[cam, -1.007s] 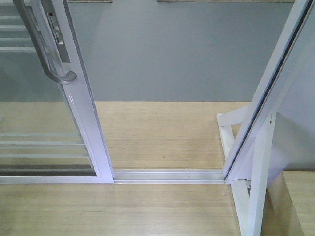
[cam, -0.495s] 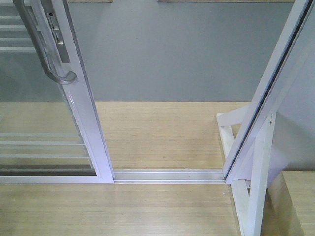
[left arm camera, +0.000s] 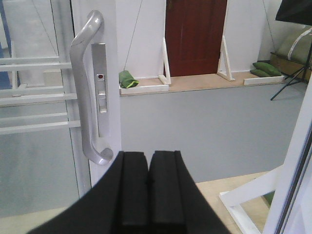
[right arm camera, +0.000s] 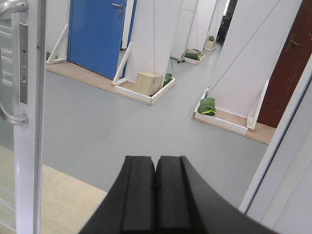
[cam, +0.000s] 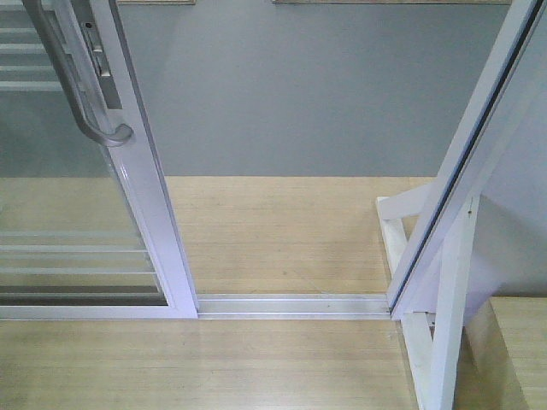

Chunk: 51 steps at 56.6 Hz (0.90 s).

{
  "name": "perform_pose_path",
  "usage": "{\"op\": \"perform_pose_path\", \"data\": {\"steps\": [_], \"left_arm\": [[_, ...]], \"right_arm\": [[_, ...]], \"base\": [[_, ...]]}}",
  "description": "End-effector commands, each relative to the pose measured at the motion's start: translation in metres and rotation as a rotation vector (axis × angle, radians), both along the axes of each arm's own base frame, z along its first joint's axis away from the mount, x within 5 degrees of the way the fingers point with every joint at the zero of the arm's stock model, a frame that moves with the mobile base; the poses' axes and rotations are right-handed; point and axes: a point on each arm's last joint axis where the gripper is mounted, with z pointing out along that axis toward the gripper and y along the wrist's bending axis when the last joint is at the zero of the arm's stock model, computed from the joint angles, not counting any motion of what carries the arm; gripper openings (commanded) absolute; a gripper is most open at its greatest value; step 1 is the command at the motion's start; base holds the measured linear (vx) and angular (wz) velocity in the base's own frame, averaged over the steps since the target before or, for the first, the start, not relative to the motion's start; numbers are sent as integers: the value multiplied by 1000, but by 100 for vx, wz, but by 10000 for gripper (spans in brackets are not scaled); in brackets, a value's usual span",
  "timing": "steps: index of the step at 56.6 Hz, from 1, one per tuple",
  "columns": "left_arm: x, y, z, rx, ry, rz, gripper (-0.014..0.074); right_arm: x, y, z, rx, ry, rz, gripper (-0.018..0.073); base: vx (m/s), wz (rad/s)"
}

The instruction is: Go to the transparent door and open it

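Note:
The transparent door [cam: 141, 196] stands at the left of the front view, slid aside, with a wide gap to its right above the floor track [cam: 291, 305]. Its grey curved handle [cam: 81, 94] and lock plate [cam: 96, 53] show at the top left. In the left wrist view the handle [left arm camera: 83, 87] and lock plate [left arm camera: 101, 87] are just left of and above my left gripper [left arm camera: 148, 156], which is shut and empty, apart from the handle. In the right wrist view the door edge [right arm camera: 30, 117] is at the far left; my right gripper [right arm camera: 156, 161] is shut and empty, facing the gap.
A white frame post [cam: 466, 162] with a diagonal brace [cam: 432, 342] stands at the right of the gap. Beyond the track lie a wooden platform [cam: 282, 231] and grey floor [cam: 308, 94]. Further off are a red door [left arm camera: 195, 34], a blue door [right arm camera: 97, 34], a box [right arm camera: 148, 82] and green bags [right arm camera: 208, 106].

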Motion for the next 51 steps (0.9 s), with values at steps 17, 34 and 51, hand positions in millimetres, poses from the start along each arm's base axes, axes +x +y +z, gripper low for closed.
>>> {"op": "perform_pose_path", "data": {"steps": [17, 34, 51], "left_arm": [[-11, 3, -43, -13, -64, 10, -6], [1, 3, -114, -79, -139, 36, -6], [1, 3, -112, -41, -146, 35, -6]], "right_arm": [[-1, -1, 16, 28, -97, -7, -6], [-1, -1, 16, 28, -96, -7, -6], [-1, -1, 16, 28, -96, -7, -6]], "base": [[0, 0], [0, 0], [0, 0]]}}
